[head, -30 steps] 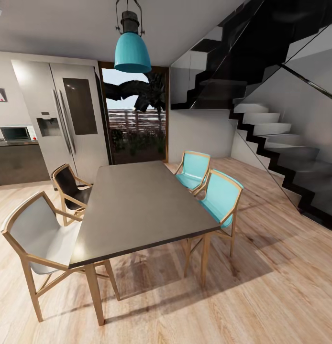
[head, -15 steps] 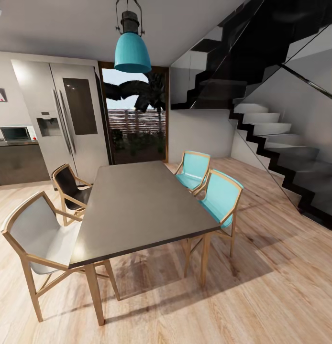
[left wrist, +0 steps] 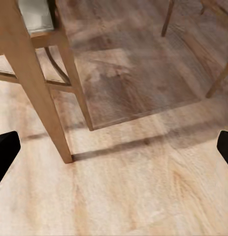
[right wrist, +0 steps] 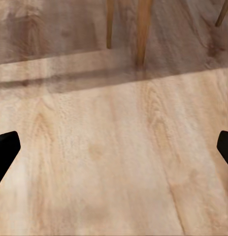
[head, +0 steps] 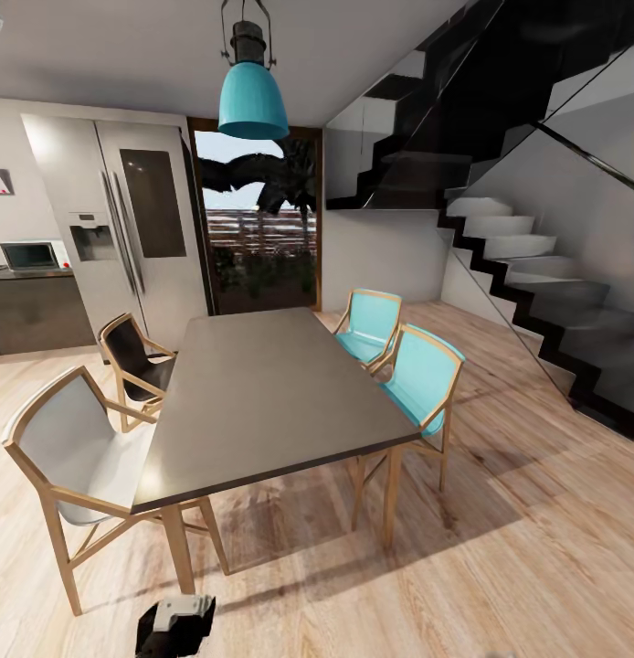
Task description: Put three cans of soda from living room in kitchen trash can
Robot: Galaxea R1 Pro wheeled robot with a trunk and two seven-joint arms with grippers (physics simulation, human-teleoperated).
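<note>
1. You faced a dining table [head: 262, 393] by the fridge [head: 125, 228]; no cans or bin were in sight.
2. Left gripper [left wrist: 114, 152] and right gripper [right wrist: 114, 152] stood spread wide over the wood floor [right wrist: 118, 162], holding nothing.
3. Judged: cans light, smooth, dentable; grip mid-body, gently.

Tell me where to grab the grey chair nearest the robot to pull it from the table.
Grip the grey chair's curved wooden top rail, coming from behind its back on the robot's left. The rail is exposed and faces away from the table, while the armrests sit close against the table edge.
</note>
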